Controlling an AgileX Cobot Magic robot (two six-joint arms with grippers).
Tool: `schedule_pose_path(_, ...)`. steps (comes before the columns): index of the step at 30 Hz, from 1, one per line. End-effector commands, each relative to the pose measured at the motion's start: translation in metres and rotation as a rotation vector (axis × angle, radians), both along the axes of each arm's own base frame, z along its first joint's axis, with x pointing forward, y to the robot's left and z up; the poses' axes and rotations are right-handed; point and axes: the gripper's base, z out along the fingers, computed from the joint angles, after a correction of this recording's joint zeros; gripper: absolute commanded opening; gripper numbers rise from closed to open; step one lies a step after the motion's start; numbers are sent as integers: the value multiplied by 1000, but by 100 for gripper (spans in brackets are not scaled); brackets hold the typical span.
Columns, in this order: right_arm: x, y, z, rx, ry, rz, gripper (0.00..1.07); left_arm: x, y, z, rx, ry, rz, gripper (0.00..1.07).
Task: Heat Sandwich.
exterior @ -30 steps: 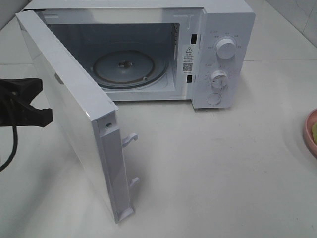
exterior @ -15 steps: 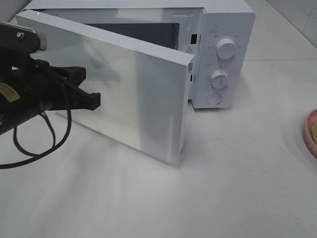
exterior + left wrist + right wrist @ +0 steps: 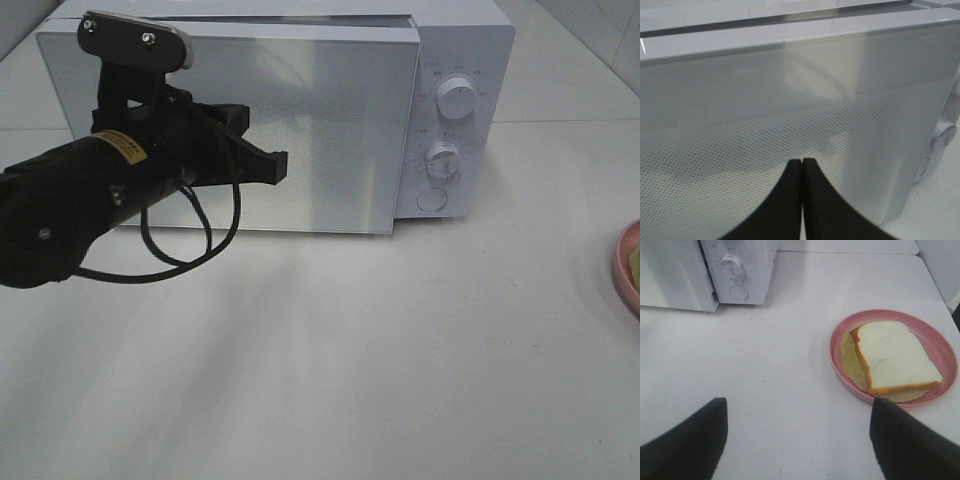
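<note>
With its door [image 3: 300, 130] swung flat against the body, the white microwave [image 3: 455, 110] stands at the back of the pale desk [image 3: 380, 360], two round knobs [image 3: 457, 100] and a round button [image 3: 432, 199] stacked on the panel to the right of the door. Left gripper [image 3: 802, 167] — its black fingers [image 3: 785, 200] pressed together with nothing between them — sits at the perforated door face near the door's middle, the arm's cable [image 3: 170, 255] looping below it. Right gripper [image 3: 800, 440] hangs above the bare desk with its fingers [image 3: 685, 440] spread wide apart, empty. Sandwich [image 3: 895, 357] — white bread over pale green lettuce — lies on a round pink plate [image 3: 840, 335] at the desk's right edge, well apart from the microwave.
</note>
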Motion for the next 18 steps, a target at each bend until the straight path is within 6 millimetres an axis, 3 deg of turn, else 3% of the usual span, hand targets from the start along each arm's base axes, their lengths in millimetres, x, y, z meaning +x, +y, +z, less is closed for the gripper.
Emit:
schedule_pose_path(1,-4,-1,-1,-2,-27,-6,76,12,-14,5,-29,-25,8,0)
schedule_pose_path(10,-4,-1,-1,-2,-27,-6,76,29,-32,3,-35,-19,-2,0)
schedule_pose_path(18,-4,-1,-1,-2,-27,-6,76,50,-63,-1,-51,-11,-29,0)
